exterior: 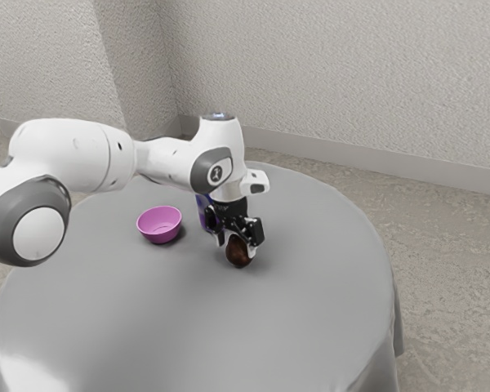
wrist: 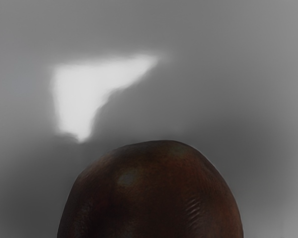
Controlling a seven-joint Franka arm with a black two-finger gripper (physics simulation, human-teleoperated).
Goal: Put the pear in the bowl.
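My gripper (exterior: 238, 240) points down at the dark brown pear (exterior: 239, 252), near the middle of the table in the exterior view. The hand is right over the pear and partly covers its upper part. Whether the gripper holds it cannot be made out. In the wrist view the pear (wrist: 151, 193) looms large and rounded at the lower edge, close under the hand. The pink-purple bowl (exterior: 160, 224) stands upright toward the exterior view's left, apart from the pear, its inside bare.
A purple and dark object (exterior: 203, 211) stands just behind the gripper, partly hidden by it, between the bowl and the hand. The round table (exterior: 180, 327) has a grey cloth, and its curved edge lies toward the exterior view's right.
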